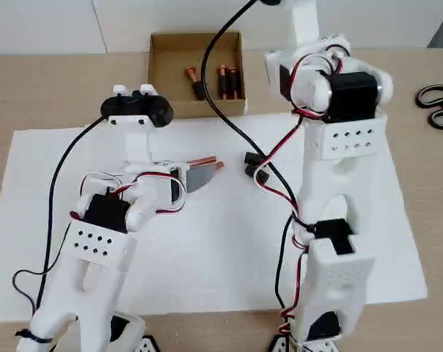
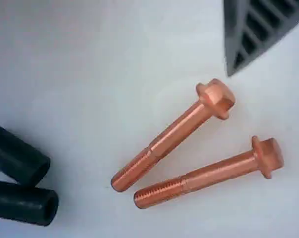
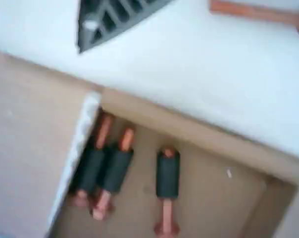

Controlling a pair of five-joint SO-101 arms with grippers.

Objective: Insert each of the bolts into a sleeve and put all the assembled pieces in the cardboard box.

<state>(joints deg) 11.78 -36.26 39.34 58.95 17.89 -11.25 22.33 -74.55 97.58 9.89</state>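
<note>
Three assembled pieces lie inside the box (image 1: 196,34), which stands at the far edge of my sheet (image 1: 207,249). Two pieces (image 1: 223,82) lie side by side and touching toward the box's right wall, and a third piece (image 1: 194,79) lies apart from them near its middle, slightly tilted. Each is a copper bolt run through a black sleeve.

In front of the box, on the sheet, a bolt (image 2: 174,136) and a second bolt (image 2: 209,173) lie loose, close together and nearly parallel. Two sleeves (image 2: 16,161) lie just beside their threaded ends, off the box's front right corner.

My left gripper (image 1: 201,176) hangs low by the bolts' heads, in front of the box. My right gripper (image 3: 97,25) hangs near the box's front right corner. Whether either pair of jaws is open or closed I cannot tell.

Scissors (image 1: 438,106) lie on the table (image 1: 60,81), well to the right of the box.
</note>
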